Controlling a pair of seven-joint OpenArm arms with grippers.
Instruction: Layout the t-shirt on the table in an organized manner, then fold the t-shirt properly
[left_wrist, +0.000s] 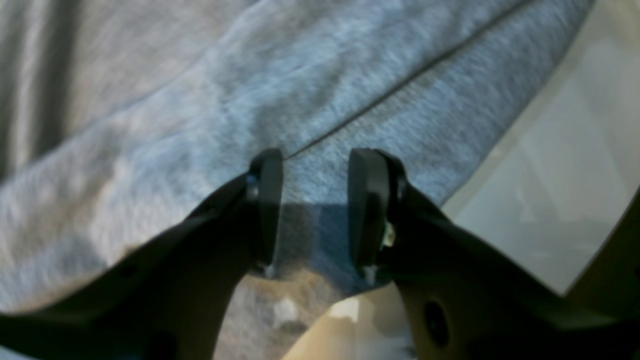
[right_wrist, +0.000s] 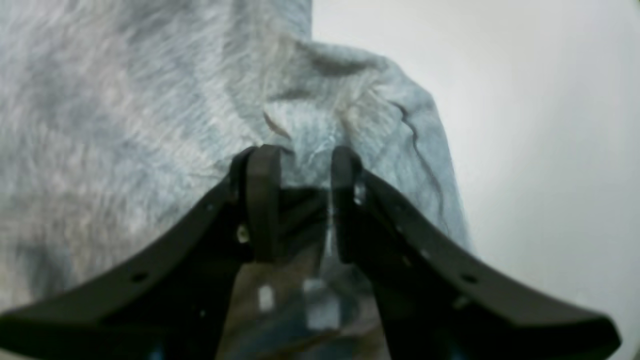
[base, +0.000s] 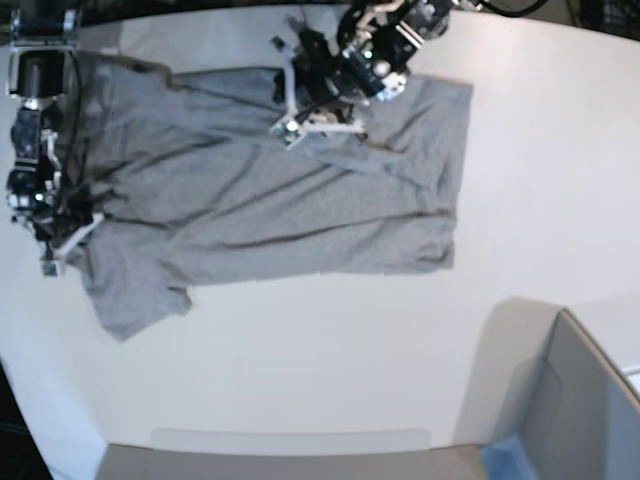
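Grey heathered cotton filled the gap between the left gripper's black fingers, which pinched a hemmed edge of the t-shirt; a stitched seam line ran from that pinch toward the upper right of the left wrist view. The right gripper stood narrower, its fingers clamped on a bunched fold of the same cloth, with a dark seam curling down the crumpled edge to the right of them.

In the base view the right gripper sat at the left edge of the frame on the shirt's end there, and the left gripper was at upper centre on the shirt's top edge. The t-shirt lay spread on the white surface, its long axis running left to right across the upper half of the frame, wrinkled with long diagonal creases. One sleeve pointed toward the lower left. No lettering could be read on the side showing. At lower right stood a grey bin.
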